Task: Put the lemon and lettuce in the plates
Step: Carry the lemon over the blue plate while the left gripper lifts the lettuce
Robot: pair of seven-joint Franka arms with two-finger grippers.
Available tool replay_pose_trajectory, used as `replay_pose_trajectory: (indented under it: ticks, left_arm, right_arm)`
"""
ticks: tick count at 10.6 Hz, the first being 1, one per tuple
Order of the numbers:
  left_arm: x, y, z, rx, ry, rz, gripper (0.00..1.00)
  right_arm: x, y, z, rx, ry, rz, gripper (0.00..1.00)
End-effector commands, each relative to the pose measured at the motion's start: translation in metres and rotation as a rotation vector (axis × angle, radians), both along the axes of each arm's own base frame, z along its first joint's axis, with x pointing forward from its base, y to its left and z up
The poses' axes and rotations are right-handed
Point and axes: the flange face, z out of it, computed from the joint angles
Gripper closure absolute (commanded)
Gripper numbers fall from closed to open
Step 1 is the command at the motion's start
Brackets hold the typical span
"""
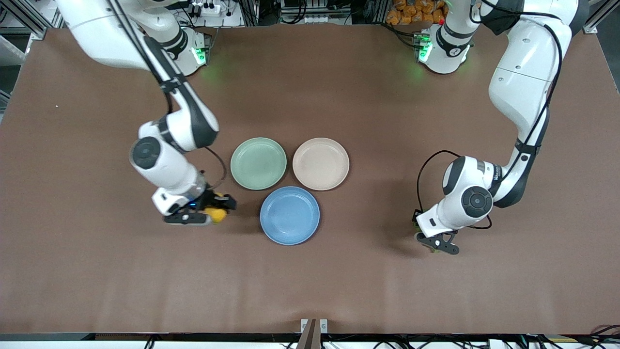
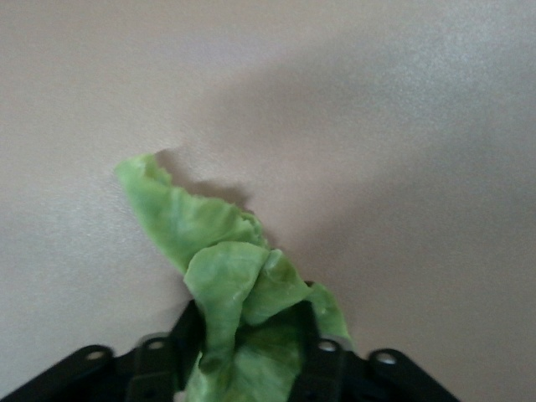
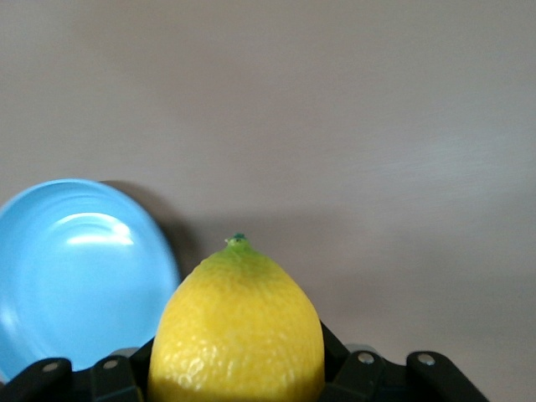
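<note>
1. The right pincer (image 1: 213,213) is clenched on the lemon (image 1: 216,214), well above the brown table (image 1: 97,271) toward the right arm's end, just beside the blue plate (image 1: 289,215).
2. In the right wrist view the lemon (image 3: 237,335) sits between the two black fingers (image 3: 113,377), its greenish tip pointing away from the wrist, with the blue plate (image 3: 75,276) close alongside (nothing lies in it).
3. The left pincer (image 1: 433,242) is down near the table toward the left arm's end, well apart from the plates, and grips the lettuce (image 1: 416,228), of which only a sliver of green shows in the front view.
4. In the left wrist view the lettuce (image 2: 226,285) is pinched between the fingers (image 2: 322,364); the crumpled light green leaf trails out over the table (image 2: 402,126).
5. The beige-pink plate (image 1: 320,163) lies farther from the front camera than the blue one, with a pale green plate (image 1: 258,163) beside it; all three are bare.
</note>
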Motion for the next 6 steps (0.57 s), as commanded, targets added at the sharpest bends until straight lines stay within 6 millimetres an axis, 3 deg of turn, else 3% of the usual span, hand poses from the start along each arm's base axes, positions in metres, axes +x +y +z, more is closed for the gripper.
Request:
replay_pose_trajectory:
  ticks: [1,3,6]
  left_arm:
    - [-0.003,-0.010,0.001,-0.027,0.017,0.009,1.00]
    - [-0.002,-0.010,0.014,-0.018,0.018,0.059,1.00]
    - [-0.010,-0.042,0.048,-0.019,0.001,0.162,1.00]
  right_arm:
    - [0.017,0.061,-0.017,0.040,-0.010,-0.039,0.83]
    - [0.006,0.108,-0.044,0.051,0.008,-0.023,0.82]
    - [-0.011,0.156,-0.072,0.062,-0.003,-0.018,0.81]
